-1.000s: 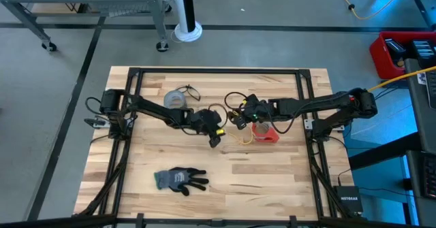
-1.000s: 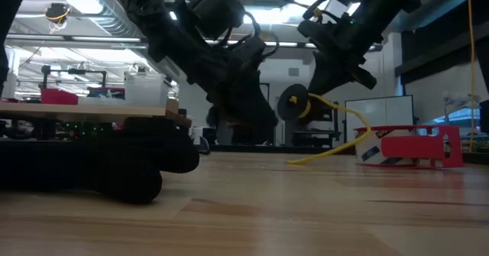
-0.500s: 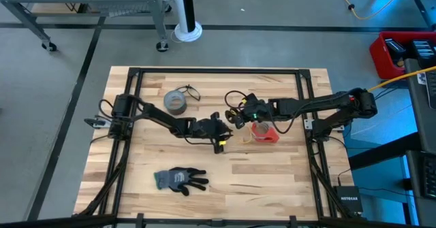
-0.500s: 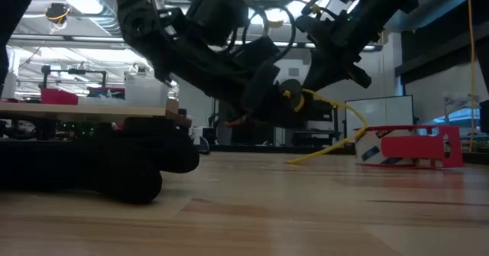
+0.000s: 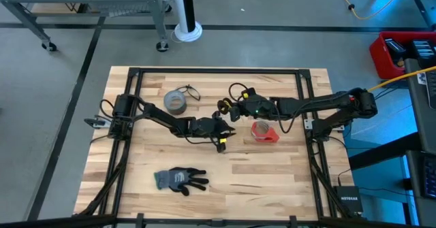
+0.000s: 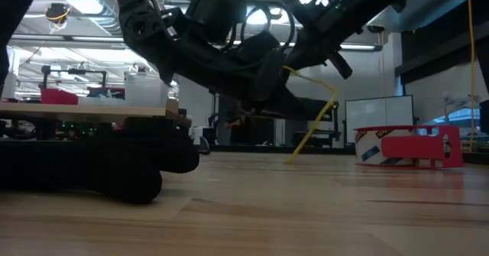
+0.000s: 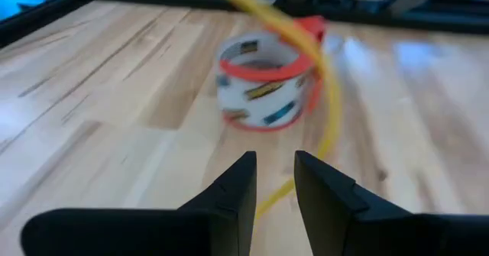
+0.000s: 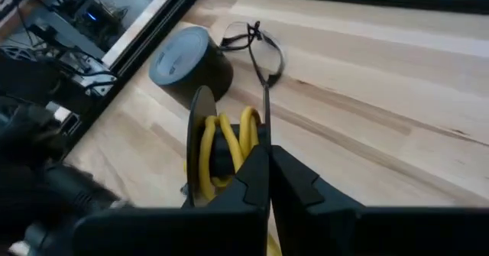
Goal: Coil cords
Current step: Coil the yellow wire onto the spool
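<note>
Since the earlier frame, the right hand (image 5: 225, 107), clamped on the yellow cord (image 6: 317, 122), has raised its spool higher at centre frame, drawing slack; left hand (image 5: 221, 134) is apart below.

Both arms reach mid-table; left gripper (image 5: 221, 137) narrowly parted; right gripper (image 5: 226, 108) closed.

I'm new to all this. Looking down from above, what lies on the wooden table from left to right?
Grey tape roll → black glove → left end effector → red tape roll.
</note>
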Controlling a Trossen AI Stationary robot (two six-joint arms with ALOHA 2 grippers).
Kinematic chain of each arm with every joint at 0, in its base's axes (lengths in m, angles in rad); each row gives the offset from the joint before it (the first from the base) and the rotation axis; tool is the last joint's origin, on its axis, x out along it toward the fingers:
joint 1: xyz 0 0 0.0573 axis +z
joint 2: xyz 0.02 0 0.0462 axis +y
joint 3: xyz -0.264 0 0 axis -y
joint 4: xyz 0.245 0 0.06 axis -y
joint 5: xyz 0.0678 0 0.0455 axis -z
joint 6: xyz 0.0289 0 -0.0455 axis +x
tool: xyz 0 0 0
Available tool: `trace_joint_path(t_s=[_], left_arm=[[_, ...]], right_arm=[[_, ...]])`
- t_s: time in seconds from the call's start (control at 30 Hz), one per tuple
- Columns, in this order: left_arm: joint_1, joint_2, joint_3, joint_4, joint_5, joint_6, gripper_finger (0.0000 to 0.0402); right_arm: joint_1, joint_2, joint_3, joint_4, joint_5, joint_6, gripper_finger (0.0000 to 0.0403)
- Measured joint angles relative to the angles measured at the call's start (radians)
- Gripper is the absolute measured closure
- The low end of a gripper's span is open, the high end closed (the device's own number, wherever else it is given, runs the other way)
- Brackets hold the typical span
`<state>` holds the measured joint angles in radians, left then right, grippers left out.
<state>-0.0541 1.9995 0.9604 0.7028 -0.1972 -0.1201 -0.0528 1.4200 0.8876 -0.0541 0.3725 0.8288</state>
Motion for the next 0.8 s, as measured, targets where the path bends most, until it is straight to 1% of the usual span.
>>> trace_joint_path(t_s=[0.1, 0.37, 0.6, 0.8], left_arm=[[0.000, 0.000, 0.001, 0.045, -0.001, -0.004, 0.0320], [0.000, 0.000, 0.001, 0.045, -0.004, -0.039, 0.0320], [-0.010, 0.000, 0.001, 0.044, -0.005, -0.060, 0.0320], [-0.025, 0.000, 0.001, 0.043, -0.005, -0.056, 0.0320]], right_arm=[[0.000, 0.000, 0.000, 0.009, 0.008, 0.000, 0.0398], [0.000, 0.000, 0.000, 0.006, 0.037, 0.000, 0.0398], [0.000, 0.000, 0.000, 0.067, 0.039, 0.000, 0.0398], [0.000, 0.000, -0.001, 0.089, 0.072, -0.001, 0.0398]])
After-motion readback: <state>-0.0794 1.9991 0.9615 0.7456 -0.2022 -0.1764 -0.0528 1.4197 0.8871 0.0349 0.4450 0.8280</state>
